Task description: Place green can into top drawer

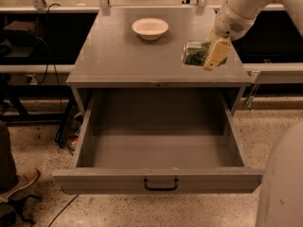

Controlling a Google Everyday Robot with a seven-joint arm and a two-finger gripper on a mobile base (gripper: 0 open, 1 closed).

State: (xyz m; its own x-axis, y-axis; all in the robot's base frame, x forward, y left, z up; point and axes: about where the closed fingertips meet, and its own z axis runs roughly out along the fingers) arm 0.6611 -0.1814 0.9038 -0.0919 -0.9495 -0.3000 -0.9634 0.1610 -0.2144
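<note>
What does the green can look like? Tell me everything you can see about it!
The green can is small, shiny metal, green and silver with pale marks, and looks dented. It is on its side. The gripper holds its right end. It is at the right of the grey cabinet top, behind the open top drawer. It is held clear of the top.
</note>
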